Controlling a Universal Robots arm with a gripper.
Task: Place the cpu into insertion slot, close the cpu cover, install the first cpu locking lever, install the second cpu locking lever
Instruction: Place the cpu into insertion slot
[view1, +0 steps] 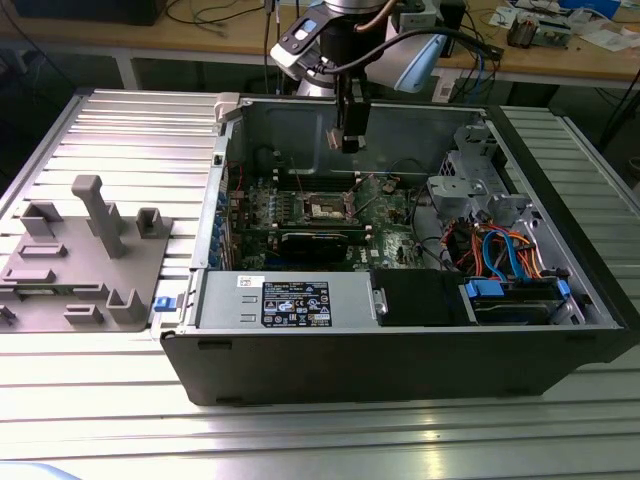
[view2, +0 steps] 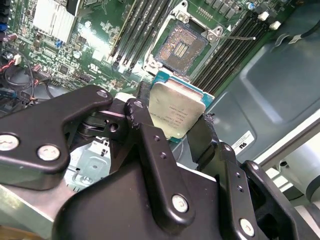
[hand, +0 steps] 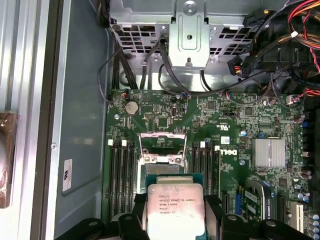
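My gripper (view1: 348, 140) hangs inside the open computer case (view1: 400, 350), above the motherboard. In both wrist views its black fingers (view2: 141, 120) are shut on the cpu (view2: 177, 110), a square chip with a dull silver top, clamped by two opposite edges. The insertion slot (view2: 182, 46) lies uncovered just beyond the chip, its dark pin field showing, and the chip hovers clear of it. The cpu cover (hand: 161, 158), a thin silvery frame, stands swung up off the socket. In the exterior view the insertion slot (view1: 325, 208) sits below the gripper.
Long memory slots (view2: 227, 47) flank the socket on both sides. A black card (view1: 315, 240) lies in front of the socket, with a power supply (view1: 290, 300) nearer still. Drive cage and coloured cables (view1: 500, 250) fill the exterior view's right. A grey fixture (view1: 80, 250) stands outside the case.
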